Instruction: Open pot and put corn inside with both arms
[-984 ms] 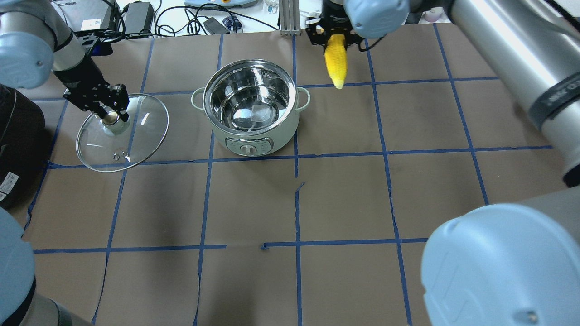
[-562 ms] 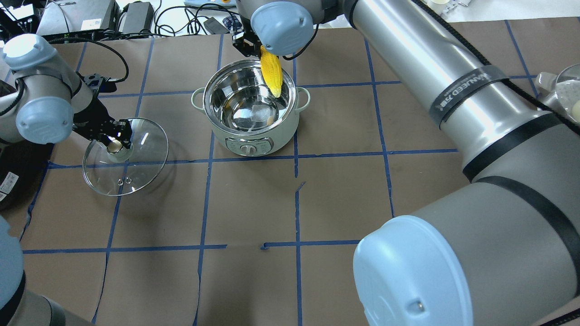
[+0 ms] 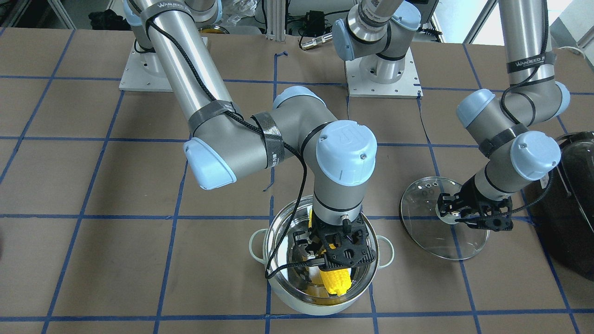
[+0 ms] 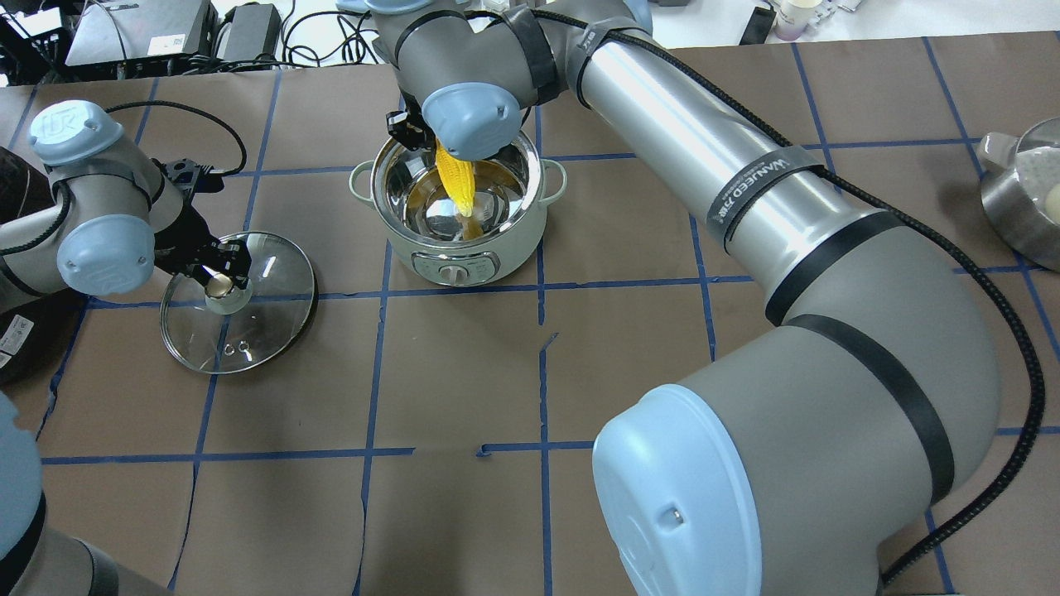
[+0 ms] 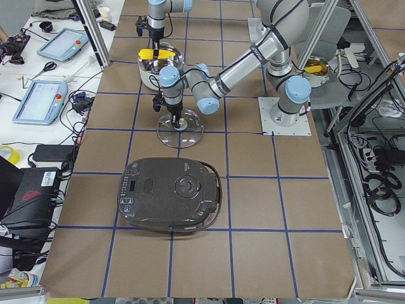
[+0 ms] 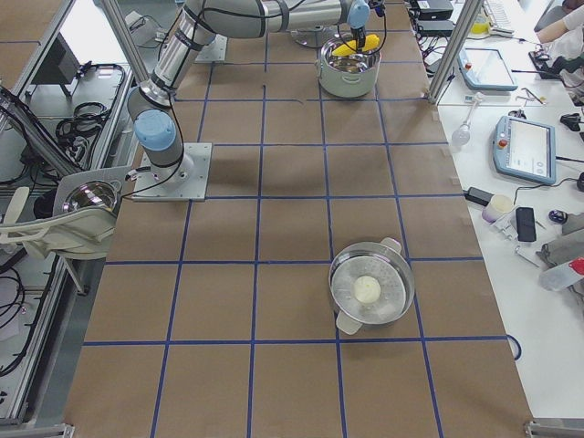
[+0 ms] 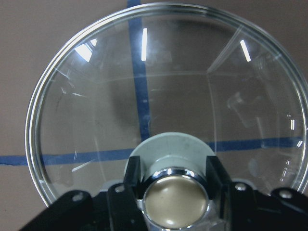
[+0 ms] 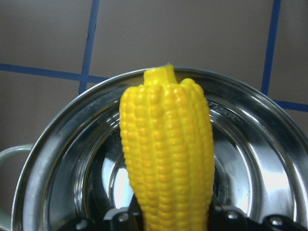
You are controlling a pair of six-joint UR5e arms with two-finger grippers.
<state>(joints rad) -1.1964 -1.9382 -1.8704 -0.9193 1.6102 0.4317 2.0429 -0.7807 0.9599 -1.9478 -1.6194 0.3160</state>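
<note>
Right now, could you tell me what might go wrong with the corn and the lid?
The corn, clamped in the right tool, hangs tilted over the open pot; dropped so, it may clatter or lean on the rim. The left tool grips the glass lid by its knob alone; it could slip.

WANJEED stands in white on a black band [image 3: 530, 61] well up the arm from the left gripper [image 3: 464, 211], and on a second band [image 3: 172, 6] far up from the right gripper [image 3: 333, 262]. The blue joint cap [image 3: 346, 149] just above the right gripper bears a UR mark (only the R is plain).
</note>
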